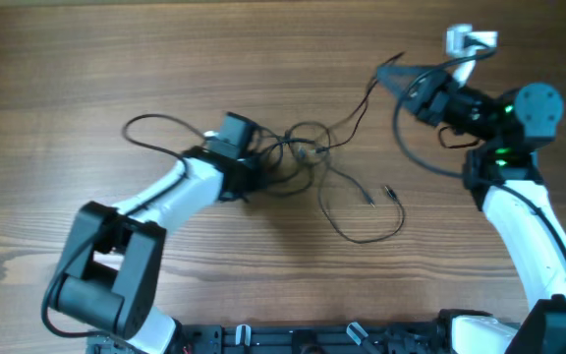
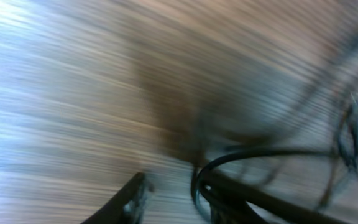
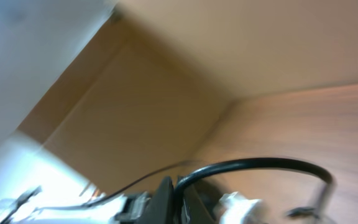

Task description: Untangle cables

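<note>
The cables are thin black cords knotted in a tangle (image 1: pixel 298 147) at the table's middle. One loop runs down to the right (image 1: pixel 362 228) and ends in small plugs (image 1: pixel 388 192). My left gripper (image 1: pixel 255 169) is low at the tangle's left edge. In the blurred left wrist view its fingers (image 2: pixel 179 202) are apart, with bare wood between them and strands (image 2: pixel 347 134) to the right. My right gripper (image 1: pixel 393 75) is raised at the far right. It is shut (image 3: pixel 176 199) on a thin strand (image 3: pixel 135 182) that leads back to the tangle.
The wooden table (image 1: pixel 86 59) fills the overhead view. A white fitting (image 1: pixel 470 41) sits at the far right by the right arm. A thick black arm wire (image 3: pixel 260 163) arcs over the right gripper, and another (image 2: pixel 260 153) curves past the left gripper's fingers.
</note>
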{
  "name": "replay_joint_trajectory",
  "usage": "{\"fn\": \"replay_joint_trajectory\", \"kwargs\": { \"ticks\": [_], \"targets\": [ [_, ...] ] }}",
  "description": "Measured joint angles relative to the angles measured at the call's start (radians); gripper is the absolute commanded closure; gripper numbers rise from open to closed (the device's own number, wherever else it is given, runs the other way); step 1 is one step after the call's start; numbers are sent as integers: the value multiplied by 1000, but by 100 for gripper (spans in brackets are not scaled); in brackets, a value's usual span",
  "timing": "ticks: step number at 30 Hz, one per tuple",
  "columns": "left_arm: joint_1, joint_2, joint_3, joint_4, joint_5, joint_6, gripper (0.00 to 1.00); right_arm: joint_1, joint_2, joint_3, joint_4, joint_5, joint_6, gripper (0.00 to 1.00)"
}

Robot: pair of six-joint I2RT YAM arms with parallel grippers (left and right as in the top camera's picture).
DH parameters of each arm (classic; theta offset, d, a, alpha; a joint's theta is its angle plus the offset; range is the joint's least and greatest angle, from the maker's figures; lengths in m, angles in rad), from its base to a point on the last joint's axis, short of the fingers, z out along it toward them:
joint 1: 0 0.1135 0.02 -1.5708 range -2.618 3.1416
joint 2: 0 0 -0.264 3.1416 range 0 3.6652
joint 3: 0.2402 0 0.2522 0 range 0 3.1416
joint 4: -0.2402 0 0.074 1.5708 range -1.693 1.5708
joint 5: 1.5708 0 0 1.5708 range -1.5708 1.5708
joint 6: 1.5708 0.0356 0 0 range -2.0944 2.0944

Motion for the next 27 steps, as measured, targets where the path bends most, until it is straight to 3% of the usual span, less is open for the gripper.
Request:
{"fn": "replay_joint_trajectory", "kwargs": {
  "ticks": [2, 6, 8, 12, 17, 18, 21, 22, 23, 27],
  "targets": [
    [94, 0, 1, -50, -30, 0, 68, -52, 0, 1, -80, 60, -90, 96],
    [261, -1, 6, -93, -41, 0, 64, -360, 0, 35, -324, 279, -241, 96],
    [276, -1, 7, -91, -37, 0, 63, -497, 0, 120, -455, 316, -302, 96],
    [276, -2, 8, -84, -34, -1, 53, -766, 0, 328, -684, 449, -496, 96],
    [276, -3, 10, -78, -32, 0, 43, -836, 47, 356, -771, 935, -836, 94],
    [276, -5, 10, -75, -27, 0, 43, -836, 96, 358, -794, 1036, -922, 87],
    [276, -5, 10, -76, -24, 0, 41, -837, 266, 364, -868, 1162, -1041, 85],
    [276, -5, 10, -76, -19, 0, 40, -837, 332, 365, -903, 1182, -1062, 54],
    [276, -5, 10, -76, -11, 0, 35, -837, 416, 365, -958, 1195, -1065, 0],
    [276, -7, 11, -72, 13, -2, 18, -836, 503, 360, -1007, 1144, -1050, 0]
  ]
}}
